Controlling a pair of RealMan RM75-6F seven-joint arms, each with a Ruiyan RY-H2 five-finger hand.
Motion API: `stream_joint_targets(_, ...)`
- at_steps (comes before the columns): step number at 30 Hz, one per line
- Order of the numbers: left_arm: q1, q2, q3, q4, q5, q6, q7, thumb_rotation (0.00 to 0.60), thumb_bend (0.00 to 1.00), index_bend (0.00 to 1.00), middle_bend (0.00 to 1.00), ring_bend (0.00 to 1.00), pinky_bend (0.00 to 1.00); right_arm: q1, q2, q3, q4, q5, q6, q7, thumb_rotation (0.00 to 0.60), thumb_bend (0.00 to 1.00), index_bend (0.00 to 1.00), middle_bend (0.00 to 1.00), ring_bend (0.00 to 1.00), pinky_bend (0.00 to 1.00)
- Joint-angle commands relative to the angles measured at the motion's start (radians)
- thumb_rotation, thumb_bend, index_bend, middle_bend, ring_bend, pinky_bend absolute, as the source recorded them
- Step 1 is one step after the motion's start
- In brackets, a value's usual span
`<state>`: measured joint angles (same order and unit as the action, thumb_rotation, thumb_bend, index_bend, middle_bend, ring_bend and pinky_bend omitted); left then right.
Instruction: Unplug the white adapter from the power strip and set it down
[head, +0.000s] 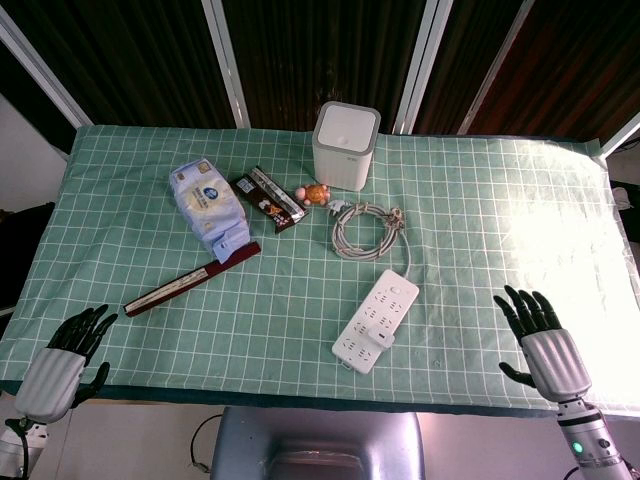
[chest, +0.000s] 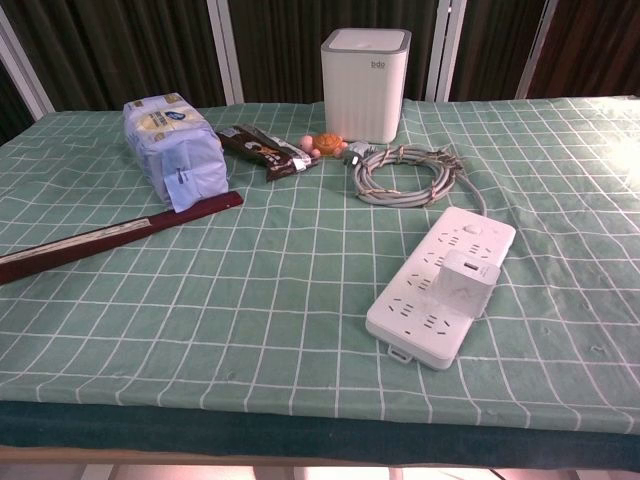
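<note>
Adapter (chest: 468, 277) sat plugged in power strip (chest: 440, 283) | both robot hands, left (head: 62, 358) and right (head: 540, 338), spread empty | best: brace strip, pull straight up.

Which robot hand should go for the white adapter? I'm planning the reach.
Probably the right robot hand: open at the near edge, it is nearer the white adapter on the power strip than the left robot hand.

From my head view, the left hand (head: 62, 362) and right hand (head: 545, 345) show, their arms cut by the bottom edge; my chest view shows neither. Dark red stick (chest: 110, 236): left end cropped there. Snack wrapper (chest: 265, 150) print: too small to read.
</note>
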<state>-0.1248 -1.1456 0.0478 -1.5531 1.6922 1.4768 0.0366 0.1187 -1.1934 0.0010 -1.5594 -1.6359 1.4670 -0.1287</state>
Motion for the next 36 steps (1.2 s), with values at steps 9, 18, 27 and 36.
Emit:
stream_joint_targets(9,-0.067,-0.045,0.020,0.026,0.074,-0.058,-0.089,0.600,0.56,0.00,0.00,0.00,0.14,0.015,-0.009,-0.003,0.018,-0.047,0.013,0.017,0.600,0.12,0.00,0.00,0.00,0.00)
stream_joint_targets(18,-0.259,-0.144,-0.017,-0.020,0.137,-0.242,-0.143,0.600,0.87,0.00,0.04,0.06,0.21,0.166,-0.037,-0.028,0.053,-0.180,-0.150,0.020,0.600,0.12,0.00,0.00,0.00,0.00)
stream_joint_targets(27,-0.393,-0.290,-0.075,-0.064,0.016,-0.462,-0.050,0.600,0.89,0.03,0.07,0.08,0.22,0.294,-0.048,-0.027,0.066,-0.230,-0.254,0.094,0.600,0.12,0.00,0.00,0.00,0.00)
stream_joint_targets(36,-0.500,-0.449,-0.157,0.033,-0.102,-0.569,0.060,0.600,0.89,0.01,0.05,0.05,0.15,0.349,-0.068,-0.031,0.082,-0.213,-0.299,0.145,0.600,0.12,0.00,0.00,0.00,0.00)
